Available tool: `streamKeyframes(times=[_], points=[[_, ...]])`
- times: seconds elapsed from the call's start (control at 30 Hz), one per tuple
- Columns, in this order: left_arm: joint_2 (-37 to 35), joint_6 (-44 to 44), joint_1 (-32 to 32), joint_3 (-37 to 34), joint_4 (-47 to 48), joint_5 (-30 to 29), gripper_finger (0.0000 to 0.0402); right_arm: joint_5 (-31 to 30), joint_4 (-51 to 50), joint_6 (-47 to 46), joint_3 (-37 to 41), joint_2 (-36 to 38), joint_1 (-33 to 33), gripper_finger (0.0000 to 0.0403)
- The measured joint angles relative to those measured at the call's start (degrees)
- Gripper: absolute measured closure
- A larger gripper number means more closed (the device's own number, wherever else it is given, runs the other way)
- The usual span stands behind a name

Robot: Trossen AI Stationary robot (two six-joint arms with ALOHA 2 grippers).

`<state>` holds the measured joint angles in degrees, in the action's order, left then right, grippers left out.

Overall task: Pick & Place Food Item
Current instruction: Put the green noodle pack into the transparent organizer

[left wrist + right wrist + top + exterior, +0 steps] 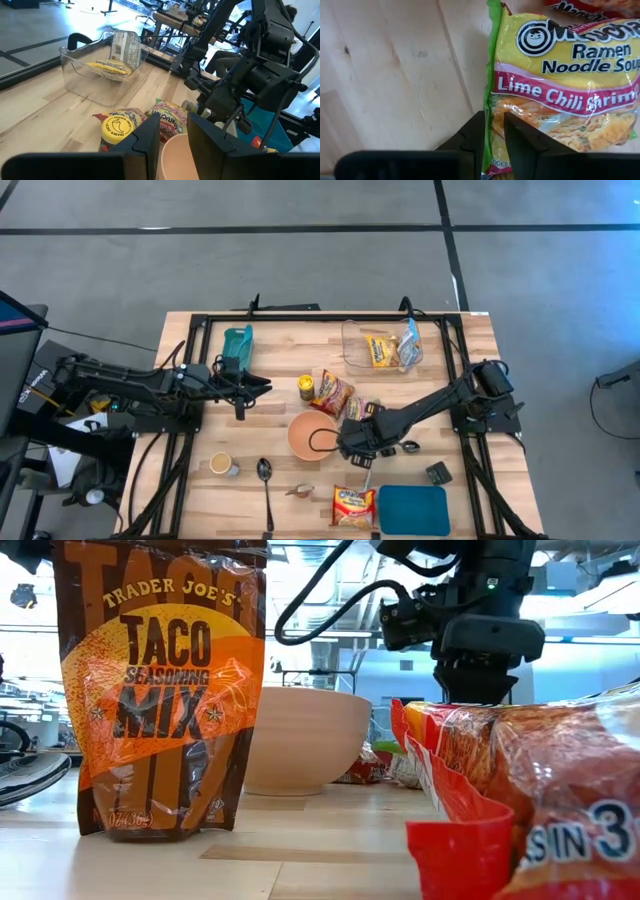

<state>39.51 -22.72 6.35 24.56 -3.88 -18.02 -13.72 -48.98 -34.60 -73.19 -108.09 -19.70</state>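
Note:
A yellow ramen packet (570, 75) marked Lime Chili Shrimp lies flat on the wooden table (200, 500), right of the pink bowl (312, 436). My right gripper (494, 131) comes down steeply on the packet's green edge and is shut on it. In the high view, that gripper (356, 442) hides part of the packet under its own body. A red ramen packet (585, 5) lies just beyond it. My left gripper (175, 136) hovers open above the table's left half, with nothing between its fingers. My right gripper pinches the ramen packet's green side edge (490, 107) between its two fingers. The fingers come from above, pointing steeply down, and stand across that edge. The packet lies flat on the table.
A clear tub (380, 345) holding packets stands at the far right. A yellow-lidded jar (306, 387) and another packet (334, 393) lie beyond the bowl. Near the front edge are a cup (222, 465), a spoon (265, 480), a ramen packet (353, 506) and a blue board (412, 510).

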Motion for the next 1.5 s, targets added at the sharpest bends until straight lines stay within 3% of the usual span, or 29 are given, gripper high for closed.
streamKeyframes(times=[0.83, 1.03, 1.5], points=[[0.0, 0.0, 0.0, 0.0, 0.0, -0.5, 0.0309, 9.7, -0.8, 0.5, -4.6, 0.0, 3.3, 0.0339], [0.0, 0.0, 0.0, 0.0, 0.0, -0.5, 0.0309, 14.0, -2.6, 0.3, -5.0, 0.0, 4.0, 0.0313], [0.0, 0.0, 0.0, 0.0, 0.0, -0.4, 0.0309, 14.1, 0.3, -1.5, -5.0, 0.0, 4.1, 0.0305]])
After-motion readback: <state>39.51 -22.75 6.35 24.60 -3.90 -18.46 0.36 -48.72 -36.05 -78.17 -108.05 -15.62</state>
